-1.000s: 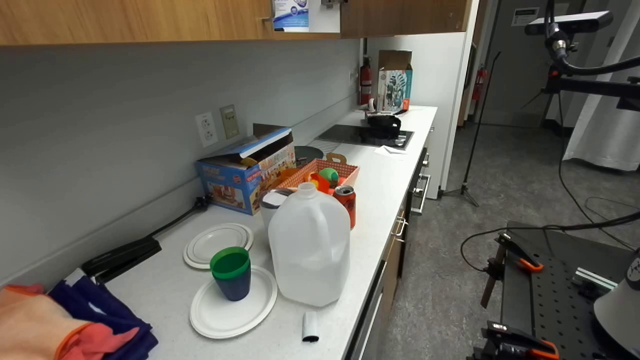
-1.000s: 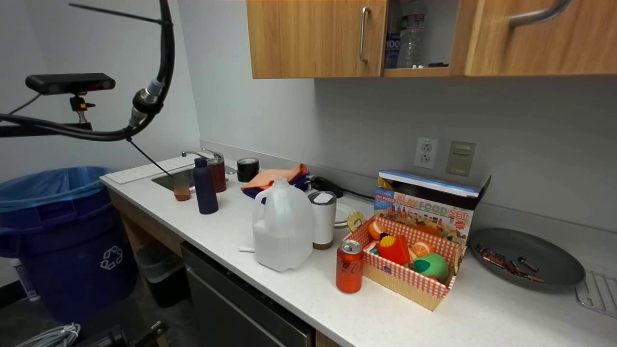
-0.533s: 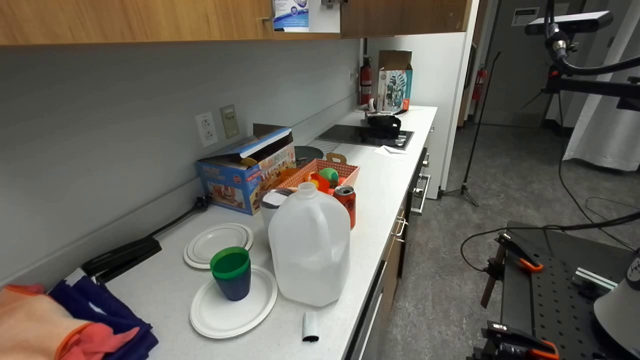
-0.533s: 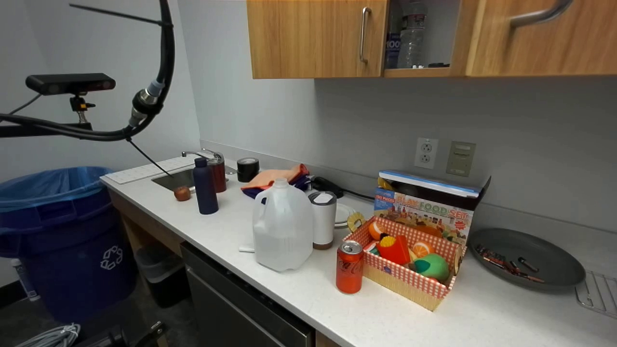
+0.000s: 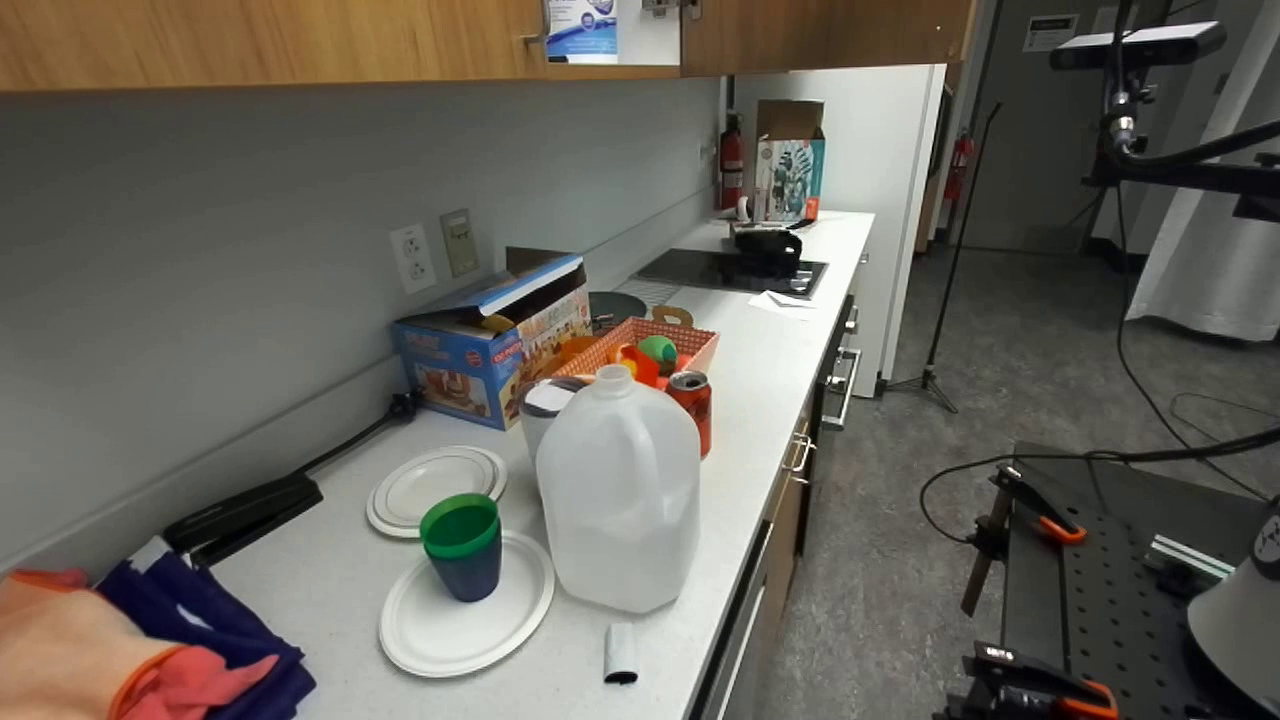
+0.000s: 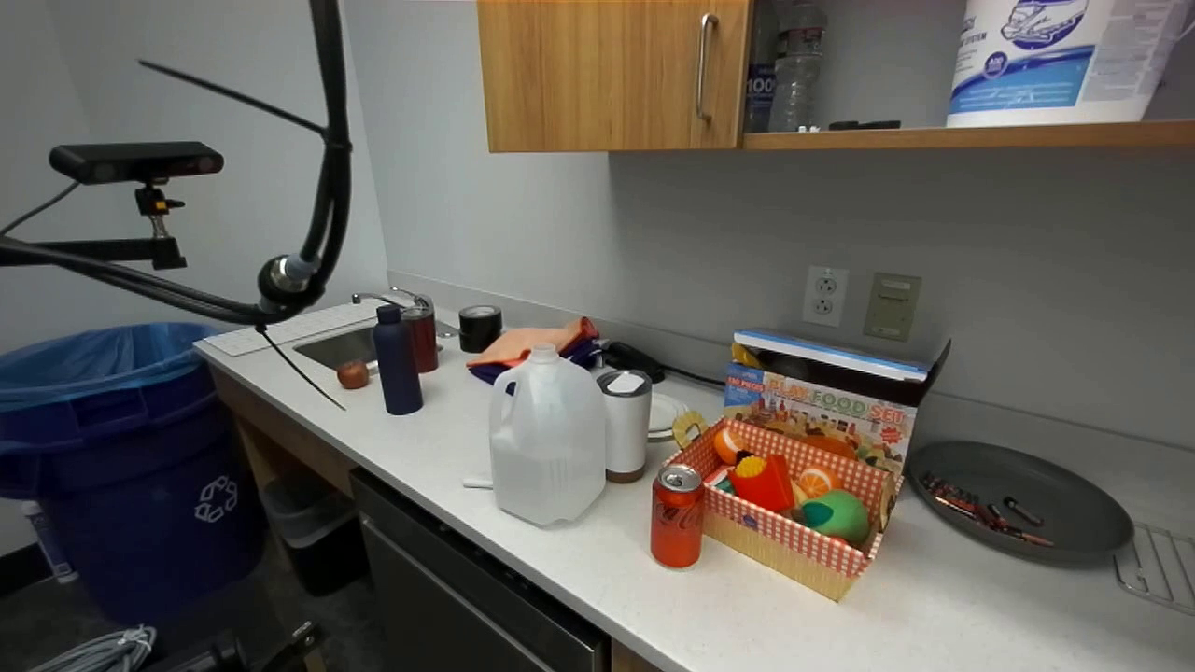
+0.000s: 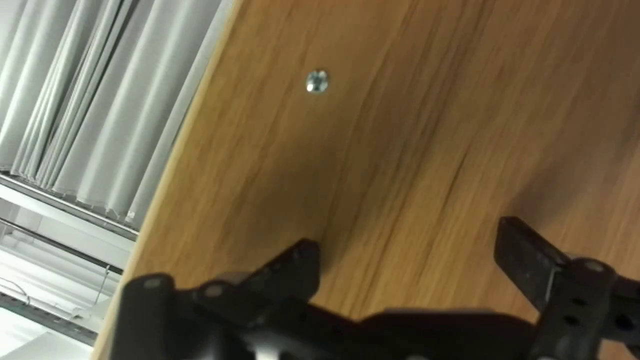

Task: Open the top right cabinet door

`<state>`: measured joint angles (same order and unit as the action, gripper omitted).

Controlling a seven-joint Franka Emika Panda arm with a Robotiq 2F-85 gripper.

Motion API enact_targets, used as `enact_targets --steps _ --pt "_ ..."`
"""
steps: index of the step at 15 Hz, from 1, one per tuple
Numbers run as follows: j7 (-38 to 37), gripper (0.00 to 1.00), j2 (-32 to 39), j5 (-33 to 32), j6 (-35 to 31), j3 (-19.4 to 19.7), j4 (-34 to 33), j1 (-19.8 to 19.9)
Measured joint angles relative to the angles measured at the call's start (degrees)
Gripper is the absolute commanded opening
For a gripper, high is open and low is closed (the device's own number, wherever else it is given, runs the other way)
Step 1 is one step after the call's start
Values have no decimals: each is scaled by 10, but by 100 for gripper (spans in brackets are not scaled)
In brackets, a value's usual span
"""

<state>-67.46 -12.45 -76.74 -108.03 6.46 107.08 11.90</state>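
The top right cabinet door (image 5: 820,35) stands swung open in an exterior view, with its darker inner face showing. The door (image 7: 380,130) fills most of the wrist view as a light-brown wood-grain face with one screw (image 7: 317,81) near its free edge. Its bar handle is out of view. My gripper (image 7: 409,240) is open in the wrist view, with the wood face in front of its spread black fingers (image 7: 522,255) and nothing held between them. I cannot tell whether the fingertips touch the door. The gripper is out of view in both exterior views.
The adjoining wooden door (image 6: 607,75) is closed. The open cupboard holds a white tub (image 6: 1046,75) and a bottle (image 6: 796,79). Below, the counter bears a plastic jug (image 6: 546,439), a can (image 6: 677,518) and a toy-food basket (image 6: 775,551). Curtains (image 7: 95,100) hang beyond the door's edge.
The top right door has swung further open. It has left an exterior view, where its handle showed before, and the tub inside is now exposed. The arm's hanging cable has shifted.
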Motion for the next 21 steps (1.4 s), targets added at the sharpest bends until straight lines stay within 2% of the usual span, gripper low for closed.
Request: enact_targets --steps 3,7,21 --pt "-21 100 24 -14 -14 36 -2 6" --pt "-38 100 45 -16 -15 61 -9 11" --pt "-40 100 51 -8 -14 66 -54 11"
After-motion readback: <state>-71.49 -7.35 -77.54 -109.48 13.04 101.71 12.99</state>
